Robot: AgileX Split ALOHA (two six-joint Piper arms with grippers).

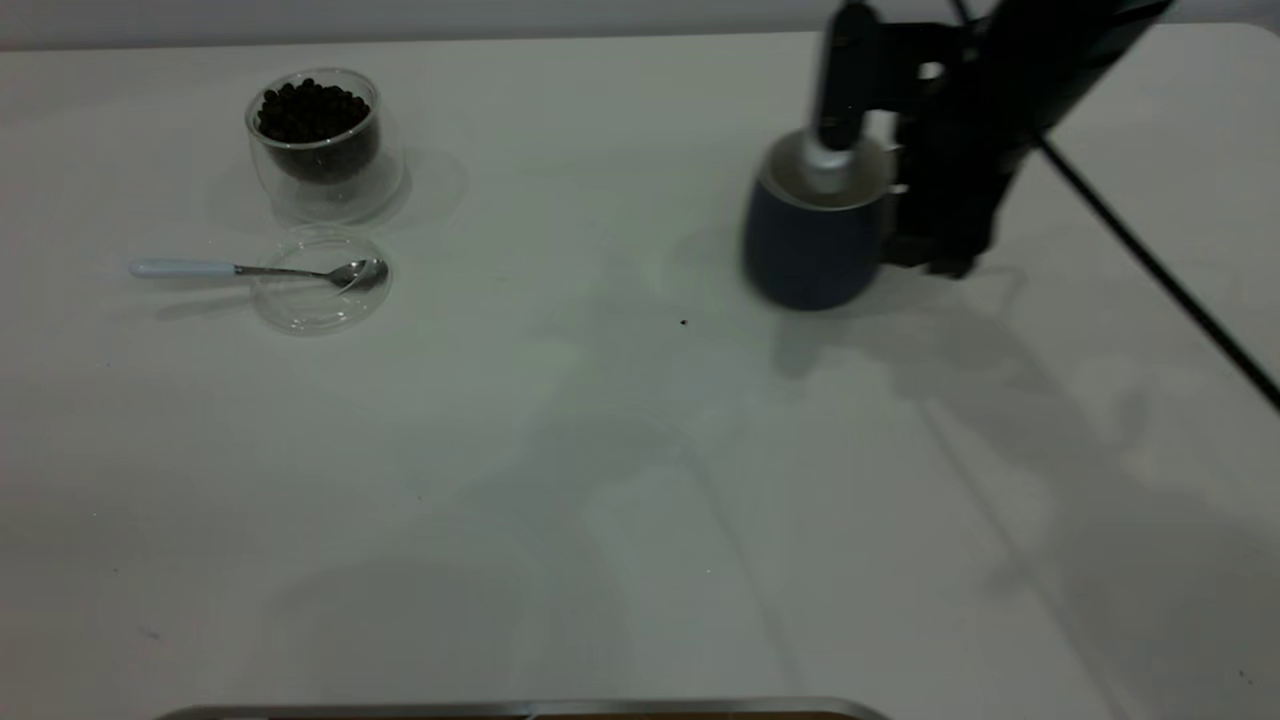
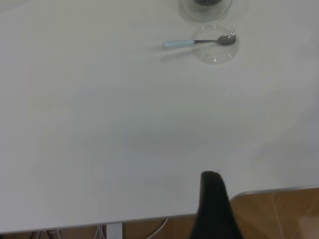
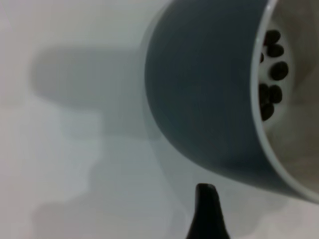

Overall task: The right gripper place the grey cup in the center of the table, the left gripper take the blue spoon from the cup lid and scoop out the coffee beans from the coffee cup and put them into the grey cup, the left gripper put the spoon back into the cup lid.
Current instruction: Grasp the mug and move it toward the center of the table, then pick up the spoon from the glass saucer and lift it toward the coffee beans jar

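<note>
My right gripper (image 1: 868, 190) is shut on the grey cup (image 1: 812, 250) at the back right of the table (image 1: 600, 480), one finger inside the rim and one outside. The right wrist view shows the cup's dark wall (image 3: 199, 89) and a few coffee beans (image 3: 271, 74) inside it. The coffee cup (image 1: 318, 145), heaped with coffee beans (image 1: 310, 110), stands at the back left. In front of it the blue spoon (image 1: 250, 270) lies with its bowl in the cup lid (image 1: 320, 285). A black part of my left gripper (image 2: 212, 204) shows over the near table edge, far from the spoon (image 2: 197, 43).
A black cable (image 1: 1150, 260) runs across the table's right side behind the right arm. A small dark speck (image 1: 683, 322) lies left of the grey cup. The table's near edge and a wooden floor (image 2: 279, 214) show in the left wrist view.
</note>
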